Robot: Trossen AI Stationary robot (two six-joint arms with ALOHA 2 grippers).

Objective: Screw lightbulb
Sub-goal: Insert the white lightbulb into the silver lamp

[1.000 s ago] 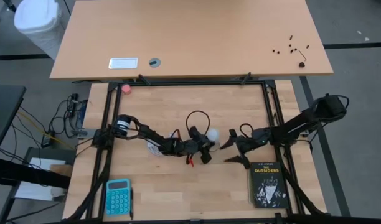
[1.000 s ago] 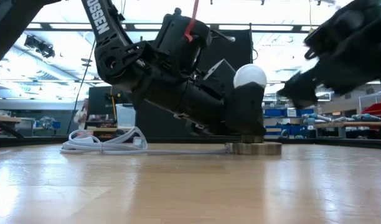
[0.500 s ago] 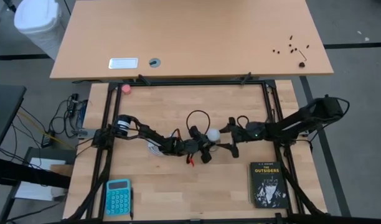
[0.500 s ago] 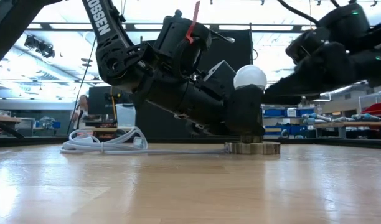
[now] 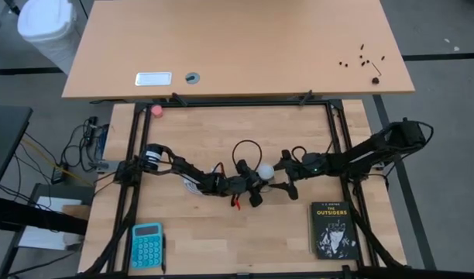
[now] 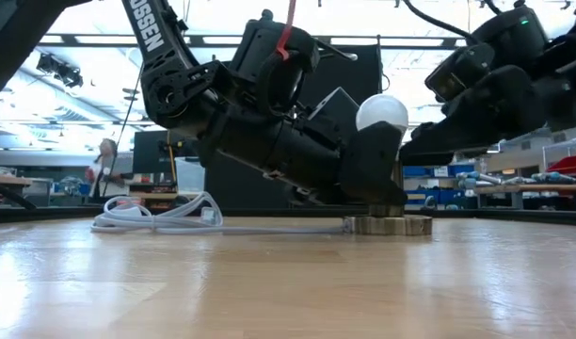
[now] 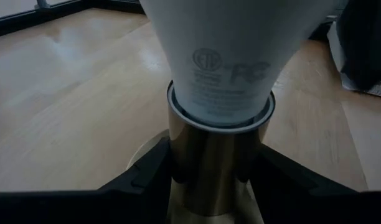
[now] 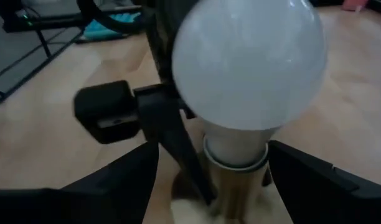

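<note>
The lightbulb (image 5: 265, 172) stands upright in a brass socket (image 6: 387, 224) near the middle of the table (image 5: 221, 232). My left gripper (image 5: 255, 188) is clamped on the socket's neck just under the bulb, a finger (image 7: 144, 174) on each side. My right gripper (image 5: 286, 177) sits just beside the bulb, its fingers (image 8: 315, 171) spread apart around the globe without touching it. A white cord (image 6: 166, 218) runs from the socket along the table.
</note>
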